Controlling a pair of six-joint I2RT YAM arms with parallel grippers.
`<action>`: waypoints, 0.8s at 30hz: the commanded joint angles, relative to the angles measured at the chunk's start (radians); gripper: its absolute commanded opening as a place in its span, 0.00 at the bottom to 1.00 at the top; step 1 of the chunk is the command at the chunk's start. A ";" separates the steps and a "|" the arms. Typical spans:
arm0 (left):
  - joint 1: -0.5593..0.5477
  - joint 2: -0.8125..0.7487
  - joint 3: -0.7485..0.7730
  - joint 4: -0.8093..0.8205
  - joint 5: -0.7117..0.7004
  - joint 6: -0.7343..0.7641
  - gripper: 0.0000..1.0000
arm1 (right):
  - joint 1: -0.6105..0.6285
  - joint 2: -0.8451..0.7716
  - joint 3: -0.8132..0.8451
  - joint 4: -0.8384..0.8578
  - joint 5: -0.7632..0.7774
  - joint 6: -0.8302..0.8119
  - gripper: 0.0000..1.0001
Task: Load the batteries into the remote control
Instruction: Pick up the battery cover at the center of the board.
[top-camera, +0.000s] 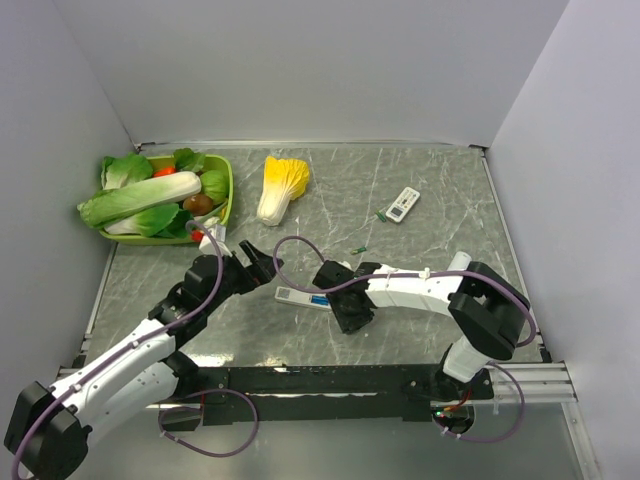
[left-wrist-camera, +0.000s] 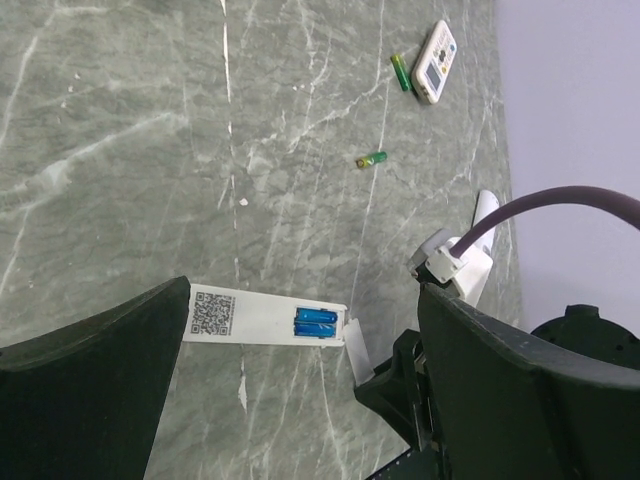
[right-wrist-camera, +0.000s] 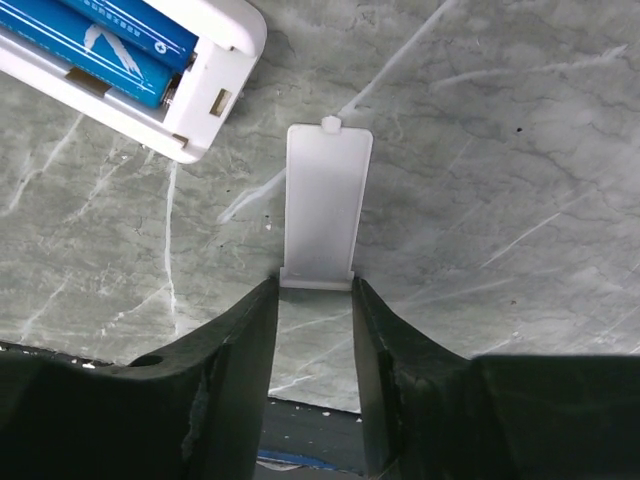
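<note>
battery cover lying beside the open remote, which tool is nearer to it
Right. The right tool straddles the near end of the battery cover. The left tool hangs open farther off, by the opposite end of the remote.

A QR code (left-wrist-camera: 213, 311) sits on the remote control (left-wrist-camera: 262, 318); no readable text.
</note>
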 joint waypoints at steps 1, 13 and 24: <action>0.006 0.023 -0.002 0.069 0.051 -0.018 0.99 | 0.000 0.042 0.001 0.030 0.030 -0.018 0.38; 0.006 0.064 -0.016 0.141 0.098 -0.049 0.99 | -0.027 -0.081 -0.031 -0.003 0.077 -0.052 0.22; 0.006 0.165 0.004 0.233 0.192 -0.070 0.99 | -0.032 -0.210 -0.011 -0.026 0.126 -0.095 0.20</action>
